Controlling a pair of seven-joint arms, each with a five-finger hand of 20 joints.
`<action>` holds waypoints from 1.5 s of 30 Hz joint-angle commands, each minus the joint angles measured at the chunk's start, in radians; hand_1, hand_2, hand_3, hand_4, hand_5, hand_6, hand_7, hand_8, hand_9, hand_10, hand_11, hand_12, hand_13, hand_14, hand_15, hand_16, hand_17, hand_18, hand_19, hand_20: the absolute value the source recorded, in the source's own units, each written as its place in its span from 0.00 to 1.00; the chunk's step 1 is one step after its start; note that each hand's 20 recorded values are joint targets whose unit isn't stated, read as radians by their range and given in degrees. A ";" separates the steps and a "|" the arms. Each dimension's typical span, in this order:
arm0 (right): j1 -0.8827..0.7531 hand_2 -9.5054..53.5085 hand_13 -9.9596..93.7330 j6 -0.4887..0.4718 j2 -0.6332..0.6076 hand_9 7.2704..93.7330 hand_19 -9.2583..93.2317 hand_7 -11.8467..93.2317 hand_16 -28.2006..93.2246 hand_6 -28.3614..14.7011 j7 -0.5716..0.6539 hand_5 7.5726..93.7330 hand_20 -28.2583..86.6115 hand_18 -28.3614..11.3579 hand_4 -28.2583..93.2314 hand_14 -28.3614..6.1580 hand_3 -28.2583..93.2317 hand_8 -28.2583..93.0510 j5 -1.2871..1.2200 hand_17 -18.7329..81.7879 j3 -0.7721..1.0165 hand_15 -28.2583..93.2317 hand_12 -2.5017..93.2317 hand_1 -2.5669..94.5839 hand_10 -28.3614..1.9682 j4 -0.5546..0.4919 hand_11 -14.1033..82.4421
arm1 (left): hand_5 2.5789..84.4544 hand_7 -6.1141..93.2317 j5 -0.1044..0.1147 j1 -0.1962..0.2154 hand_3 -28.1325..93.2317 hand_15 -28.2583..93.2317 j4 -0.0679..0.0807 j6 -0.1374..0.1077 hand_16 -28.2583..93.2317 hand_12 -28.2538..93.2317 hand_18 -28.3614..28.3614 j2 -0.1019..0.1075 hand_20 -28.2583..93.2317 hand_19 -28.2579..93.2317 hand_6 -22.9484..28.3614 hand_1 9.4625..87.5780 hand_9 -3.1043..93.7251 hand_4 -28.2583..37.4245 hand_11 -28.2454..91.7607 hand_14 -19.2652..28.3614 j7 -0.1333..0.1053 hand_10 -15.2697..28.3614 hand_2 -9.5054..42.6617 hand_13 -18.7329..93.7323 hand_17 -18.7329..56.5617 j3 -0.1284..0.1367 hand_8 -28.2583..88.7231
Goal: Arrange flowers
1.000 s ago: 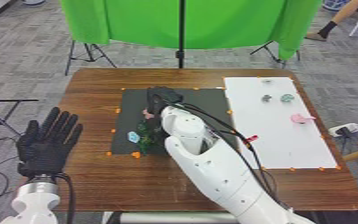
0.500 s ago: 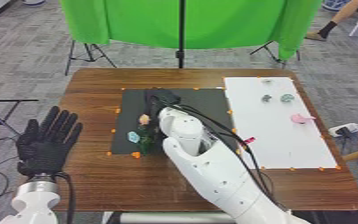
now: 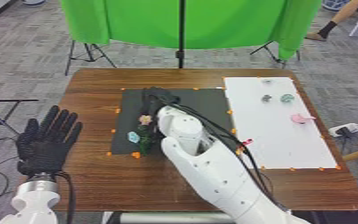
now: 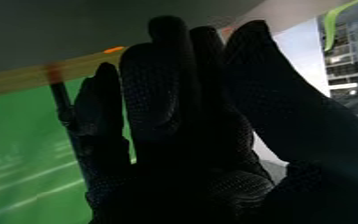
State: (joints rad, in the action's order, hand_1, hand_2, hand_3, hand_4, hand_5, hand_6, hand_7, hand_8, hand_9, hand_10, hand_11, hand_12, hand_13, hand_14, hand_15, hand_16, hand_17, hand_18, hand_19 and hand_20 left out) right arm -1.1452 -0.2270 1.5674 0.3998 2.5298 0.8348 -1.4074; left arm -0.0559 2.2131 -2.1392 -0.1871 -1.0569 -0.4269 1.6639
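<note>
In the head view, my right hand (image 3: 159,96) is over the back part of the dark mat (image 3: 206,97). Just in front of it is a peach-coloured flower (image 3: 145,119). A light blue flower (image 3: 134,137) and green foliage (image 3: 145,144) are nearer the mat's front left; the forearm hides part of the mat. My left hand (image 3: 45,149) is open, palm up, left of the mat. In the right wrist view, the black glove of my right hand (image 4: 189,122) covers much of the scene, and whether it holds anything cannot be made out.
A white board (image 3: 291,145) on the right bears a pink item (image 3: 302,118), a grey-green piece (image 3: 286,98), a dark grey piece (image 3: 266,98) and a small pale one (image 3: 266,81). Something red (image 3: 247,142) is beside the right arm's cables. Orange markers line the mat and board.
My right hand and forearm have shifted slightly left. The peach flower beside the hand now shows more clearly and slightly nearer the front than the pinkish patch seen earlier. The left hand has barely moved.
</note>
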 commanded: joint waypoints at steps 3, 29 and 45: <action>0.023 0.00 0.73 0.033 -0.081 0.68 0.96 0.24 0.43 0.57 0.121 0.66 0.54 0.11 0.00 0.45 0.89 0.14 -0.152 0.53 0.075 0.82 0.19 0.50 0.40 -0.114 0.31 | 0.53 0.15 -0.006 0.034 0.88 0.49 0.008 0.014 0.17 0.30 0.75 -0.042 0.33 0.53 0.63 0.23 0.46 0.00 0.39 0.74 0.023 0.71 0.39 0.45 0.15 0.021 0.16; -0.386 0.00 0.69 0.029 -0.580 0.58 0.95 0.21 0.39 0.53 0.291 0.59 0.52 0.11 0.00 0.42 0.89 0.14 -0.238 0.50 0.657 0.79 0.18 0.48 0.38 -0.457 0.27 | 0.53 0.15 -0.019 0.089 0.88 0.49 -0.009 0.011 0.18 0.30 0.75 -0.081 0.33 0.53 0.63 0.23 0.46 0.00 0.39 0.74 0.011 0.70 0.39 0.45 0.15 0.065 0.16; -0.408 0.00 0.63 -0.183 -0.616 0.43 0.96 0.22 0.35 0.53 0.280 0.48 0.53 0.11 0.00 0.42 0.89 0.14 -0.196 0.48 0.720 0.76 0.17 0.49 0.40 -0.412 0.23 | 0.53 0.15 -0.048 0.085 0.88 0.49 -0.010 -0.006 0.18 0.30 0.75 -0.087 0.33 0.53 0.63 0.24 0.46 0.00 0.39 0.74 0.016 0.70 0.39 0.45 0.15 0.052 0.16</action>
State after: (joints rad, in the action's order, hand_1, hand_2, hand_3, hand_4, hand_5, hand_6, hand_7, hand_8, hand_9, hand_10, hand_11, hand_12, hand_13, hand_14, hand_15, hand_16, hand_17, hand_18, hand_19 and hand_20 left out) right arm -1.5033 -0.3756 0.9783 0.6637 2.3843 1.5053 -1.7628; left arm -0.0967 2.2826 -2.1509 -0.1843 -1.1335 -0.4117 1.7245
